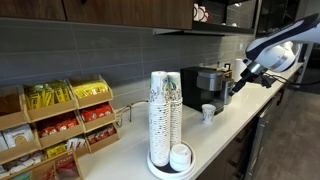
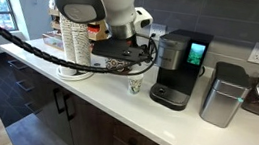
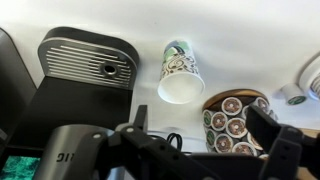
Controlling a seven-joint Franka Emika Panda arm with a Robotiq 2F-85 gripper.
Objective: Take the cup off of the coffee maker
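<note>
The small white paper cup (image 1: 208, 113) stands upright on the white counter beside the coffee maker (image 1: 205, 82), not on it. It shows in both exterior views (image 2: 135, 85) and in the wrist view (image 3: 181, 78), seen from above. The black and silver coffee maker (image 2: 180, 69) has its grated drip tray (image 3: 85, 58) empty. My gripper (image 3: 200, 120) is open and empty, hovering above the counter near the cup. In an exterior view the gripper (image 1: 233, 82) is next to the machine, above and past the cup.
A round tray of coffee pods (image 3: 236, 122) lies next to the cup. Tall cup stacks (image 1: 165, 110) and a short stack of lids (image 1: 181, 156) stand on a plate. A snack rack (image 1: 60, 125) stands further along. A silver canister (image 2: 225, 95) stands beside the machine.
</note>
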